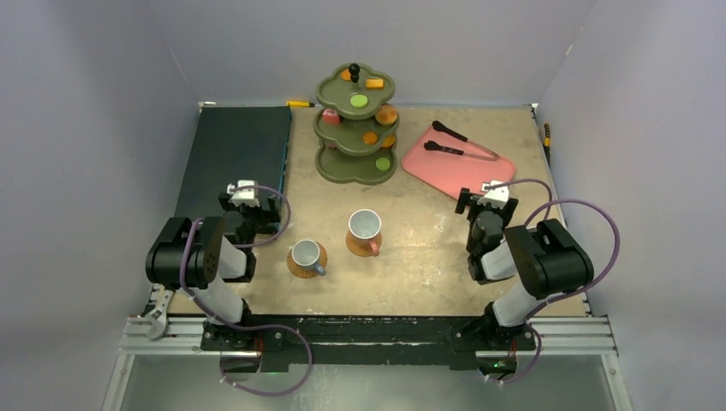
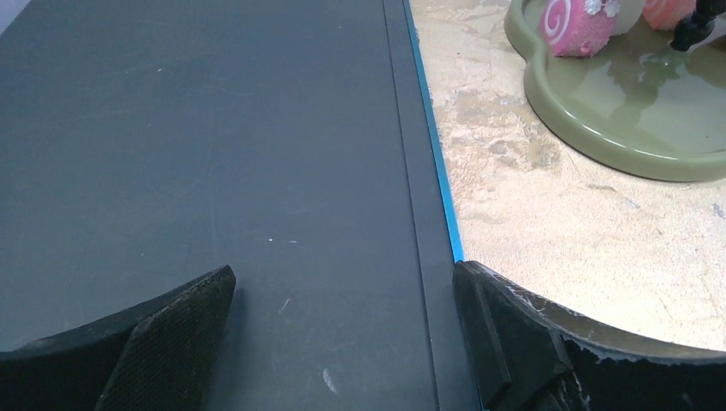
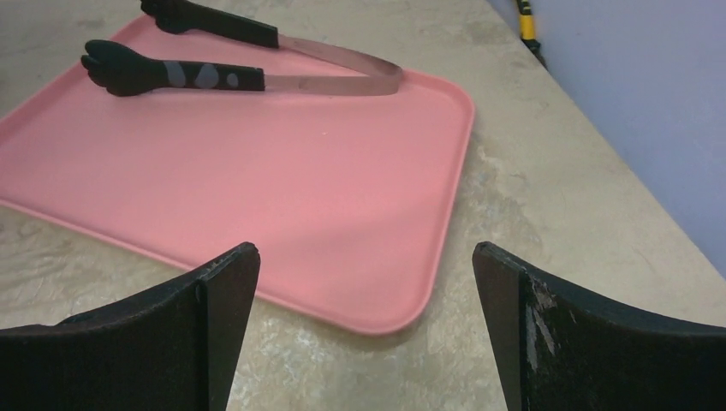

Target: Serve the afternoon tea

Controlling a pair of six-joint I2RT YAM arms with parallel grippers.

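Between the two hands, on the bench (image 1: 428, 265), a grey mug (image 1: 306, 254) and an orange mug (image 1: 365, 226) are set, each on a coaster. The grey mug lies just right of the left hand (image 2: 342, 291) and slightly behind it. The orange mug lies further right, about midway to the right hand (image 3: 366, 265). The sweets (image 1: 359, 100) are kept on a three-tier stand (image 1: 330, 171), ahead and right of the left hand and ahead and left of the right hand.

Both hands are spread wide apart, and nothing is held. A dark mat (image 2: 214, 154) lies under the left hand. A pink tray (image 3: 257, 197) with tongs (image 3: 171, 75) lies just ahead of the right hand.

The mugs are judged stiff, smooth and rather slippery. A hold across the wall at the rim, one finger inside, is judged firmer than one on the small handle. The sweets are judged small, light and apt to slip or roll, so they are best pinched across their sides. Reach onto the lower tiers is judged tight beneath the tiers above.

Much of the lower tiers is shadowed from above, so the sweets cannot be counted or sorted with certainty. Some pink sweets and part of one tier are caught by the left wrist camera, cut off at the frame edge. Neither mug is seen from either wrist. The upper arm of the tongs is cropped in the right wrist view.
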